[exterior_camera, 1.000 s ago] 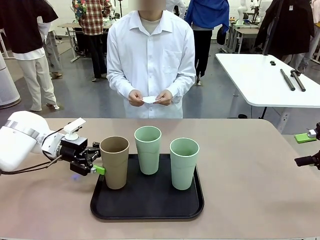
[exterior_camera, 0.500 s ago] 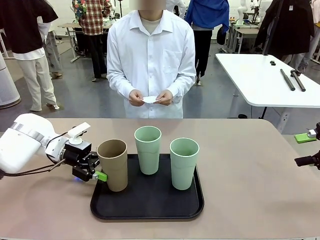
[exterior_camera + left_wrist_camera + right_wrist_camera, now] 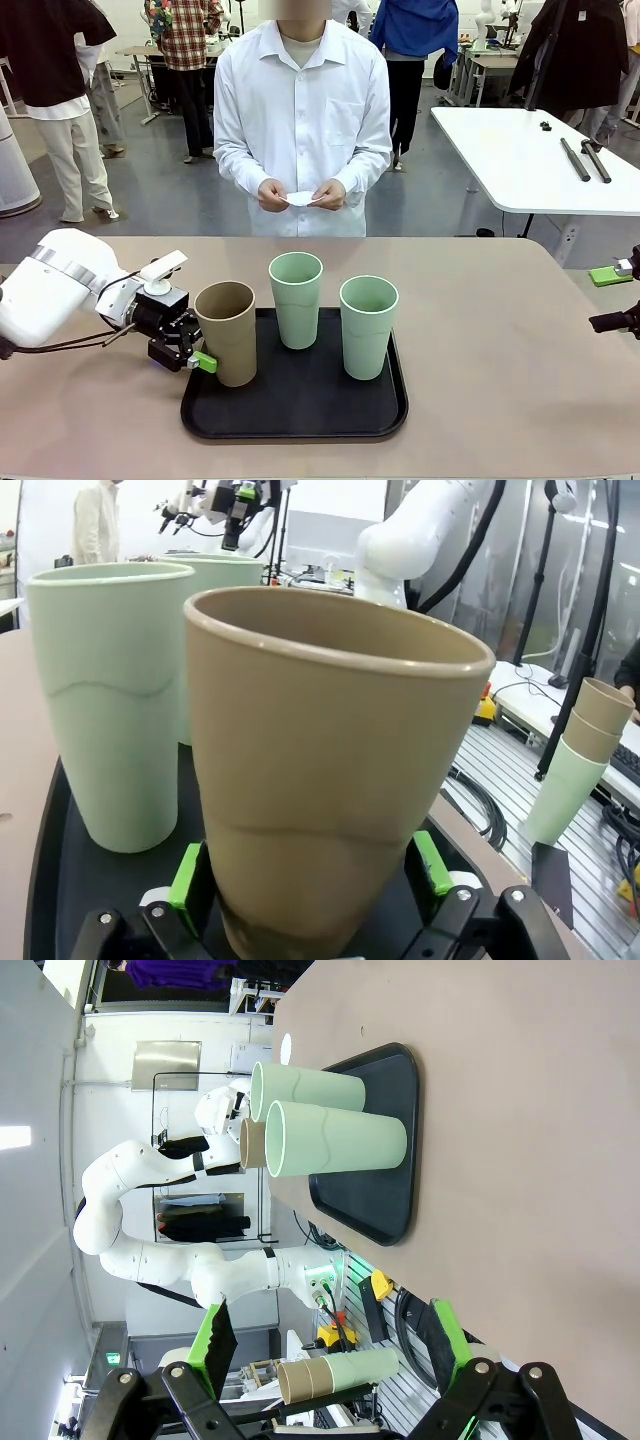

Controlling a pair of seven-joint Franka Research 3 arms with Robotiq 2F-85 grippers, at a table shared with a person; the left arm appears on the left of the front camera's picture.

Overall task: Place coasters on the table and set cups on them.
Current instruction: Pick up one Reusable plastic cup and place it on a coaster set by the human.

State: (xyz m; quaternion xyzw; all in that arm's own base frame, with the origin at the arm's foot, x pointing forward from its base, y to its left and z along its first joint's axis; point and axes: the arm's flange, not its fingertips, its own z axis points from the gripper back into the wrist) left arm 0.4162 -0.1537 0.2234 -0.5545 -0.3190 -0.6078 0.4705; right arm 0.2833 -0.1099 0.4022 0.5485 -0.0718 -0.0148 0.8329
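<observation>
Tray (image 3: 300,402) — cups (image 3: 296,302) upright, mouths up

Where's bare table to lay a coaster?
Bare table lies right of the black tray and along the far strip before the person. Crowded: the tray, with three cups, and its left side, where the left gripper straddles the tan cup.

A tray (image 3: 300,412) lies on the table (image 3: 500,340), in its near middle, carrying three cups: the left cup (image 3: 228,335) at the middle of its left side, the middle cup (image 3: 296,300) farthest back, the right cup (image 3: 368,325) slightly nearer. The left gripper (image 3: 210,356) reaches in from the left, a finger on each side of the left cup. Behind the far edge a person (image 3: 300,110) holds the coasters (image 3: 298,199)
</observation>
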